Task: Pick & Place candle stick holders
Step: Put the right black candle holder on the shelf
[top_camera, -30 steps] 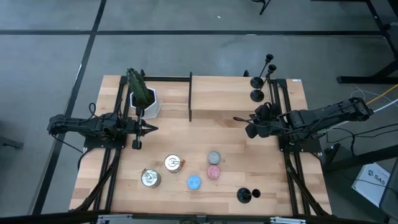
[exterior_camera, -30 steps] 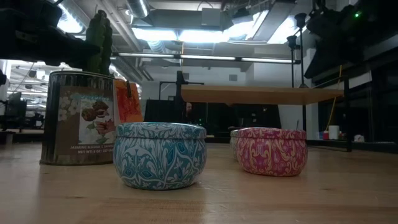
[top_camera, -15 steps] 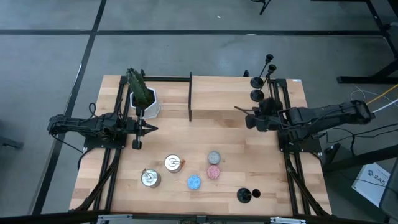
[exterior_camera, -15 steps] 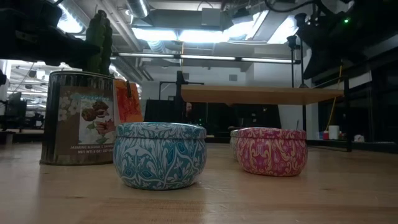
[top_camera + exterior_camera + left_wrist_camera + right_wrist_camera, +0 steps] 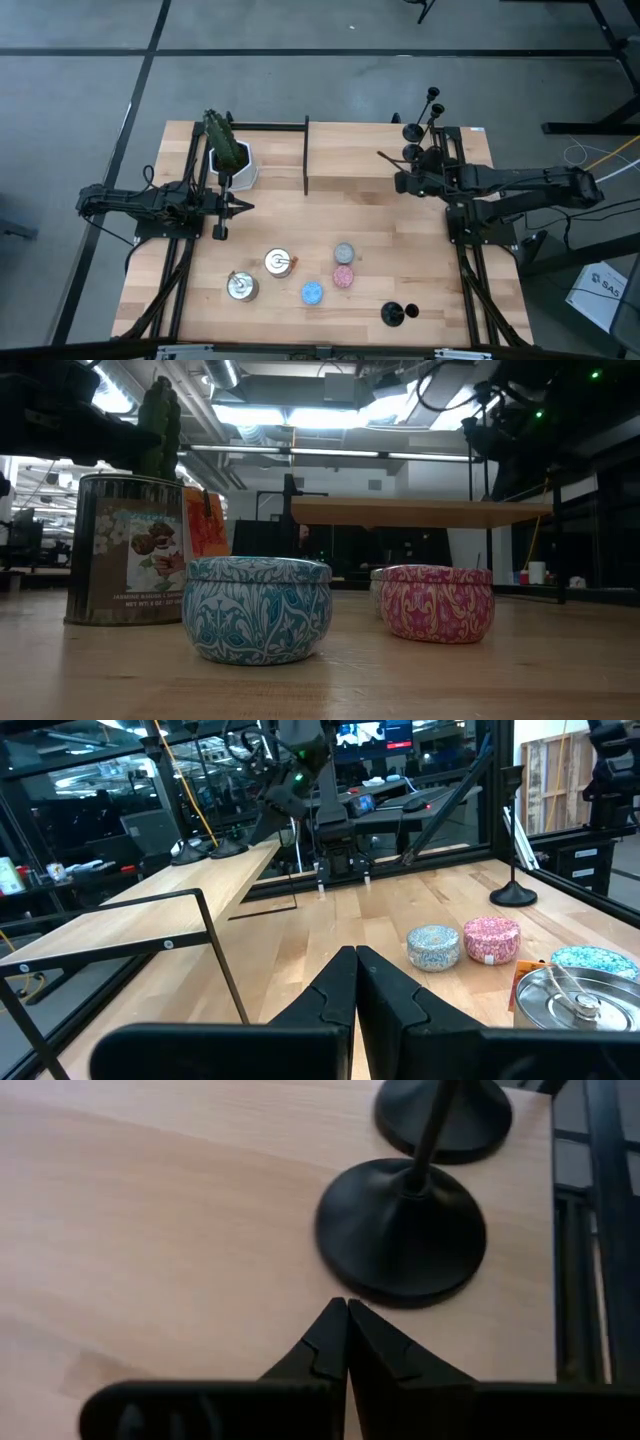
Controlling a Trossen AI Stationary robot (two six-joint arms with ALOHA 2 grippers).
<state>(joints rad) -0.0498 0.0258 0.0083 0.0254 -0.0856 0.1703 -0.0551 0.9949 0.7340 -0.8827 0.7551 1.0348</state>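
1. The right gripper (image 5: 346, 1308) is clenched with nothing between its fingers, its tips just beside the round base of the nearer candle stick holder (image 5: 402, 1230) at the far right corner of the table (image 5: 370, 240).
2. A second holder (image 5: 447, 1115) stands close behind the first; in the high view both (image 5: 412, 152) sit beside the right arm.
3. Another black holder (image 5: 398, 313) stands near the front edge, well apart from these.
4. The left gripper (image 5: 356, 960) is clenched and empty, waiting over the table's left side.
5. Small round tins (image 5: 344, 253) sit mid-table.
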